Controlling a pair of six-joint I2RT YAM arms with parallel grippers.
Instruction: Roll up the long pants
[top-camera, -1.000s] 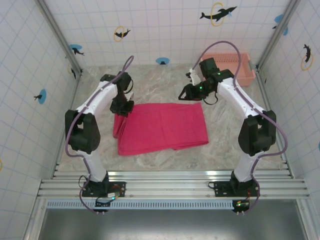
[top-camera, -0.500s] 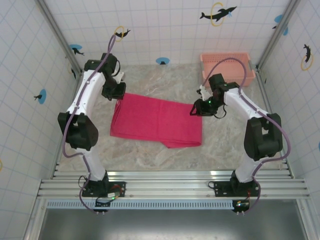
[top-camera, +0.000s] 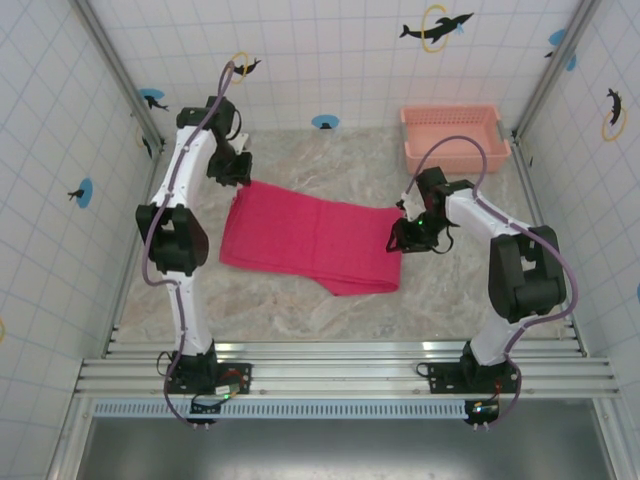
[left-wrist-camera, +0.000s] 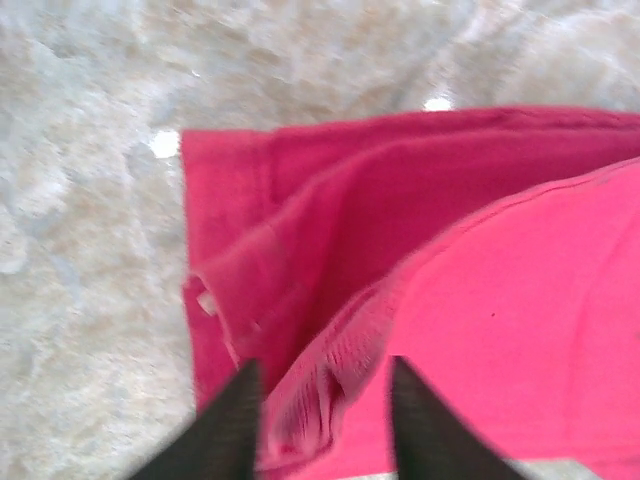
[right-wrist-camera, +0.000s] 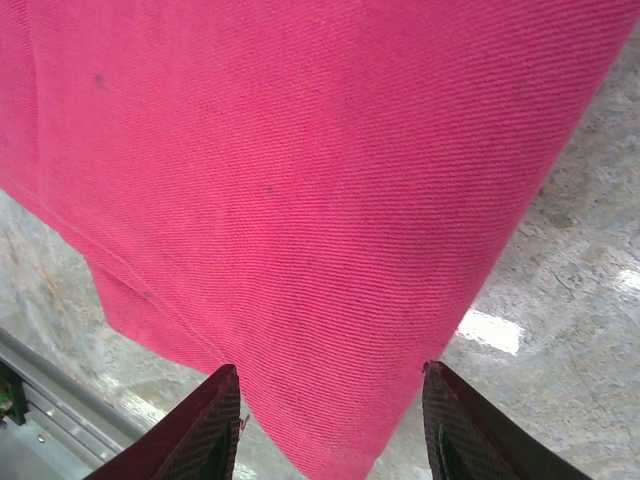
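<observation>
The bench (top-camera: 300, 310) is crossed through its middle by the pants (top-camera: 310, 240), which are laid out as a flat folded band running from near the far left corner toward the right edge. A lower layer is seen jutting out along the band's near side. The basket (top-camera: 452, 111) is set in the far right corner, well apart from the cloth.

The left gripper (top-camera: 236, 176) is held well above the band's far left end and is judged to be opening there: in the left wrist view a bunched ridge of hem lies free below the parted jaws. The right gripper (top-camera: 398, 238) is held low over the band's right end with its jaws spread and flat cloth lying beneath them, so it is taken as released.

No turn of a roll has been made yet, and the step in hand is judged to be the straightening of the band. Next, one short end would need to be gripped at both corners and turned over squarely onto itself, with the jutting layer tucked in first so that the roll is not skewed
</observation>
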